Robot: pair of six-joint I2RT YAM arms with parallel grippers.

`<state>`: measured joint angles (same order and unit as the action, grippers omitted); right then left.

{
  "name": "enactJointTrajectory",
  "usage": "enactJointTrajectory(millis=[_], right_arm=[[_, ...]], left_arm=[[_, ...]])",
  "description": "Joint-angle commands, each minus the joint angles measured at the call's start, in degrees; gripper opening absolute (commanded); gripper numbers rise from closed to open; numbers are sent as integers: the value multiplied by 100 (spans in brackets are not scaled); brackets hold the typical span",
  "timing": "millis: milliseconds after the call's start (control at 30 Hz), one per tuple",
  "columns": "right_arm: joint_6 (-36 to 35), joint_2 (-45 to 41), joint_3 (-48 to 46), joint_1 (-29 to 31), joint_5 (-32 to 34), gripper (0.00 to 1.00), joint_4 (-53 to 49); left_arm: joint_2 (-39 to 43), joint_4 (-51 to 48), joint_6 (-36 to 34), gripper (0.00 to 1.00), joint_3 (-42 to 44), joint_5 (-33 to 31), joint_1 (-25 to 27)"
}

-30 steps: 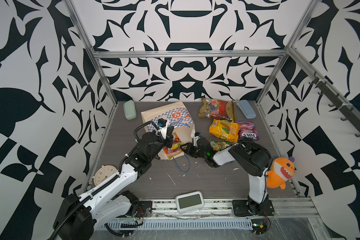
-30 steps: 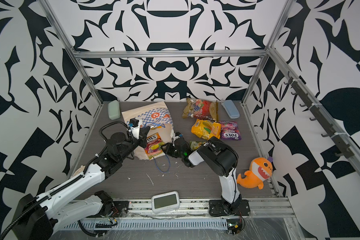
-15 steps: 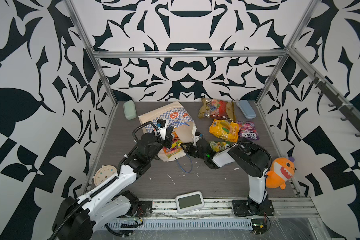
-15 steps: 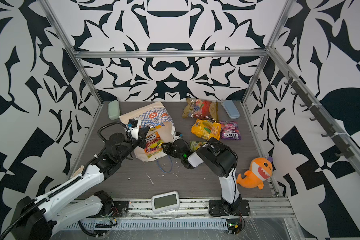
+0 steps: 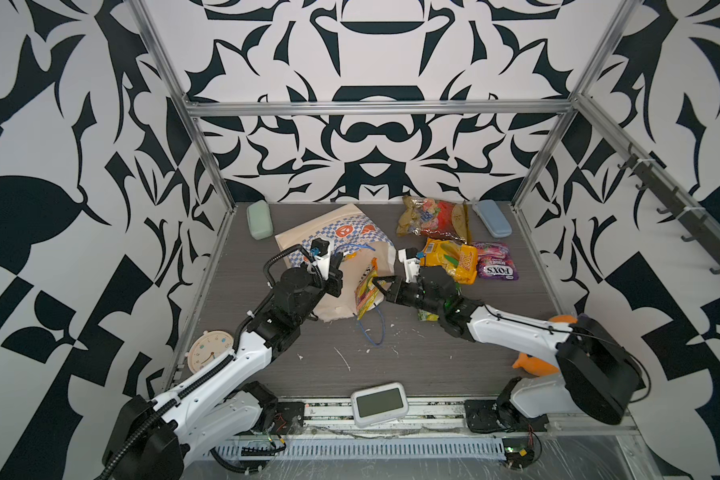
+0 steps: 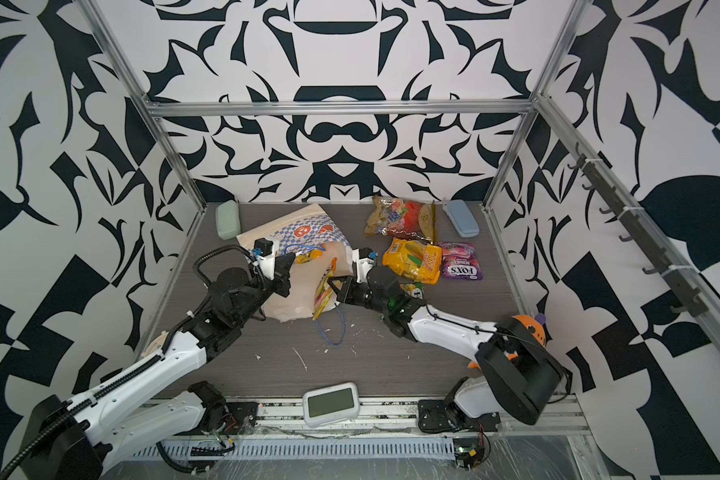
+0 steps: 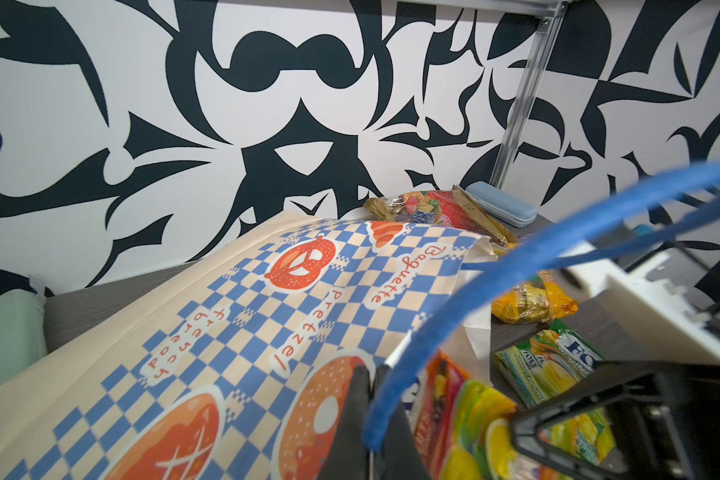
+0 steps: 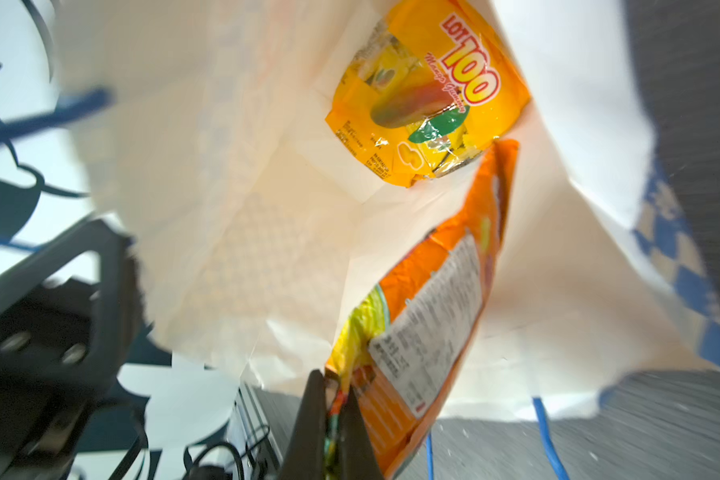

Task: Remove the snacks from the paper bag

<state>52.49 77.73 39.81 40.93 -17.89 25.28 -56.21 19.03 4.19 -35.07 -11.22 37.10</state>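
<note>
right fingers [image 8: 313, 419] clamp the orange packet [image 8: 429, 316]; left fingers [image 7: 356, 411] pinch the paper bag [image 7: 184, 332]. next, probably pull the packet clear.

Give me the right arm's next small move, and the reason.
Probably draw the right gripper back toward its base: it is shut on the orange packet, partly out of the paper bag, while the left gripper pinches the blue handle.

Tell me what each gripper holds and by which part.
Left gripper pinches the blue cord handle of the paper bag; right gripper pinches the orange packet by its edge.
</note>
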Motion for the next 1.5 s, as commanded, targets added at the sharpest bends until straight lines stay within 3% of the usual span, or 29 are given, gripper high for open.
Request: enactJointTrajectory(millis=[0, 233, 400, 767, 900, 1167, 1467], right_arm=[[-636, -621, 544, -279, -720, 0, -1207], [-1160, -1568, 1455, -903, -1343, 0, -2916], [-1265, -1842, 1936, -1498, -1265, 0, -3946], [-1713, -1848, 3133, -2514, -973, 0, -4932], [-1740, -1420, 3307, -2642, -1007, 0, -4769], [-1565, 12, 3244, -2641, -931, 0, -3315], [-1221, 2145, 3948, -2608, -1991, 0, -1731]], left_arm=[[90, 119, -41, 0, 27, -153, 7], [143, 153, -58, 0, 20, -307, 8], [154, 146, -72, 0, 4, -289, 8], [317, 170, -67, 0, 79, -339, 5], [325, 215, -94, 0, 108, -310, 5], [424, 166, -99, 0, 90, -221, 8], [591, 13, -80, 0, 90, -117, 8]])
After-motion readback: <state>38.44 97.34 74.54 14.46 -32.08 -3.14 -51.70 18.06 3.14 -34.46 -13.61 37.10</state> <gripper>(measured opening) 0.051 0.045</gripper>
